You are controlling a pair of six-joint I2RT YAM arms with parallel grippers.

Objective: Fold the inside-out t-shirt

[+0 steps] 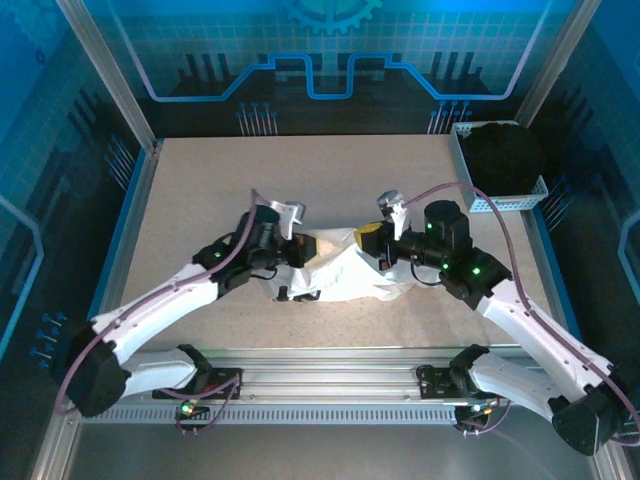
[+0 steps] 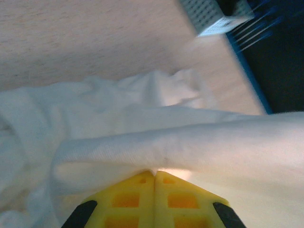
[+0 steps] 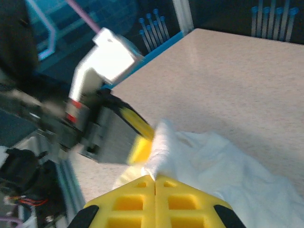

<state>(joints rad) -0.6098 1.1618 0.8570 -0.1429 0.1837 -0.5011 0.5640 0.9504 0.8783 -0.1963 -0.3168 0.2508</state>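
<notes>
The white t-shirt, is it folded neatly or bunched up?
Bunched up: the t-shirt sits crumpled between the left gripper and the right gripper.

The left arm [image 1: 170,300] reaches toward two o'clock, the right arm [image 1: 520,310] toward ten. The left gripper [image 1: 300,250] and right gripper [image 1: 368,240] face each other, close together, each with jaws pinched tight on the t-shirt [image 1: 345,278].

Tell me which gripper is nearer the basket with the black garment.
Right. The right gripper pinches the t-shirt near-left of the basket; the left gripper pinches it farther left.
</notes>
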